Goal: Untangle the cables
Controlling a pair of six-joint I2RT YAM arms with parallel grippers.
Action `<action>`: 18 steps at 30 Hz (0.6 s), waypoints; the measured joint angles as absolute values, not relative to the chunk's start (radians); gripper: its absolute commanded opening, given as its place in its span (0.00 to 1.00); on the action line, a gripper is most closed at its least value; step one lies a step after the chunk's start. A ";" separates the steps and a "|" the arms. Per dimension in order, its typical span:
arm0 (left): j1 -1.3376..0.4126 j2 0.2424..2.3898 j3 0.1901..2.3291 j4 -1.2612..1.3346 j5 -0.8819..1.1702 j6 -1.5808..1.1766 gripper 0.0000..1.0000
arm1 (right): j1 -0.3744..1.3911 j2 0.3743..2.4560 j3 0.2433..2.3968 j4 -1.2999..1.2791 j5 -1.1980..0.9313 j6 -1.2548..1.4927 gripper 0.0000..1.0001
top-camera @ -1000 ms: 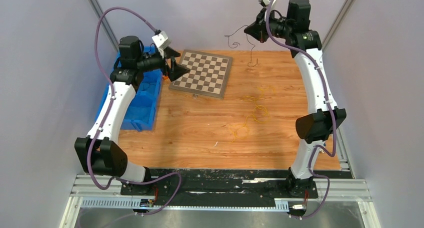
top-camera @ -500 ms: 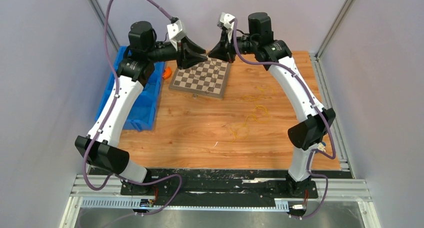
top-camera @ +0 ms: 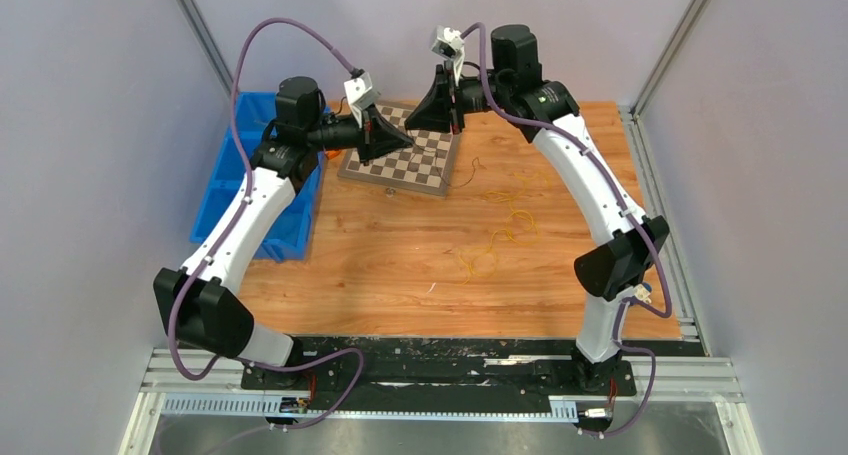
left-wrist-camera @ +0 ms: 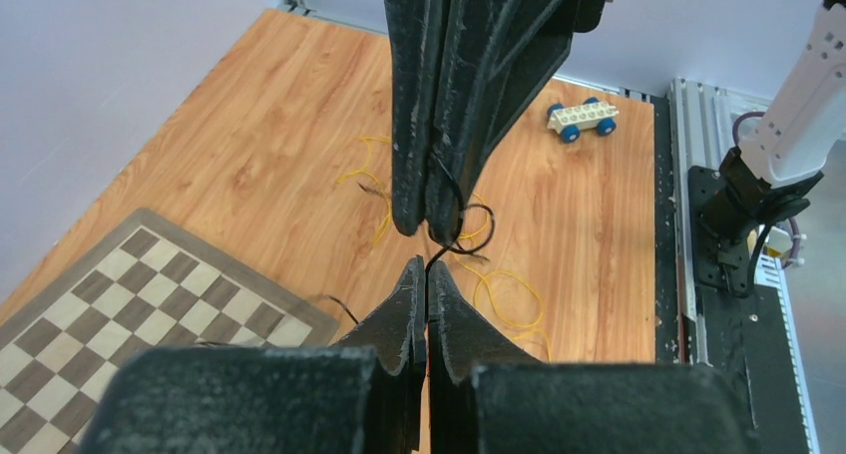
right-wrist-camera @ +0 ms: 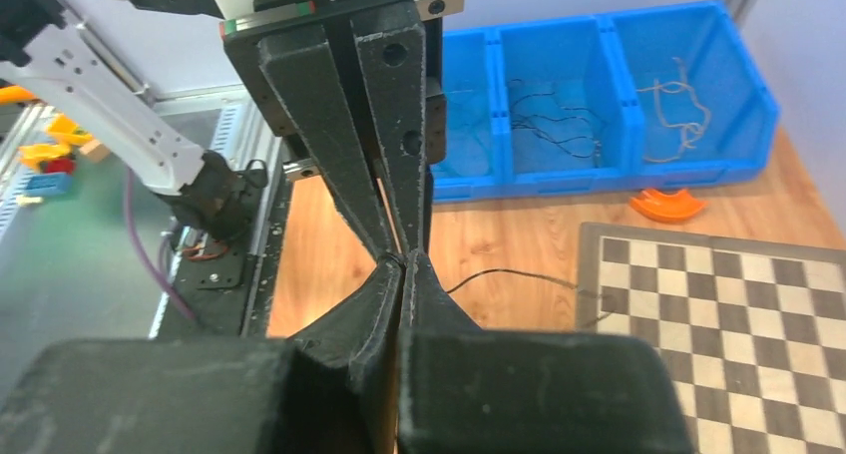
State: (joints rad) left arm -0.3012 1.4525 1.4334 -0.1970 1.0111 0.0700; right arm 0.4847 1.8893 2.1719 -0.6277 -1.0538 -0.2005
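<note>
Here the left claw (left-wrist-camera: 426, 269) is pressed together on a thin black cable (left-wrist-camera: 486, 225). It sits tip to tip with the right claw (right-wrist-camera: 402, 262), which is clamped on the same cable. A small loop bulges just beside the meeting tips, and one end trails down toward the edge of the chessboard (top-camera: 410, 163) beneath them. With the two grips this close, hardly any length is free, so pulling apart could slide the wire out of one claw or cinch the loop into a knot. The trailing end might also snag the yellow cables (top-camera: 515, 218) on the table below, on the right claw's side. No brand, label or writing can be read.
</note>
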 measured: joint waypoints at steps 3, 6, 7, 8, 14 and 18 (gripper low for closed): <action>-0.301 1.434 1.408 -0.153 1.008 0.043 0.00 | 0.493 1.889 2.160 -0.595 -1.095 -0.131 0.00; -0.301 1.415 1.374 -0.075 1.013 -0.010 0.00 | 0.494 1.890 2.150 -0.531 -1.114 -0.041 0.00; -0.301 1.410 1.362 -0.048 1.015 -0.028 0.00 | 0.494 1.890 2.144 -0.497 -1.118 -0.001 0.00; -0.302 1.401 1.343 -0.009 1.016 -0.053 0.00 | 0.494 1.892 2.142 -0.470 -1.121 0.031 0.00; -0.297 1.341 1.266 0.128 1.013 -0.149 0.00 | 0.494 1.898 2.129 -0.350 -1.144 0.168 0.03; -0.248 1.314 1.241 0.159 1.012 -0.230 0.00 | 0.488 1.891 2.075 -0.294 -1.135 0.206 0.63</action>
State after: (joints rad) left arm -0.2478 1.3136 1.2411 0.1585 1.0119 -0.2302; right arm 0.4881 1.8912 2.0747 -0.2943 -1.1351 0.2058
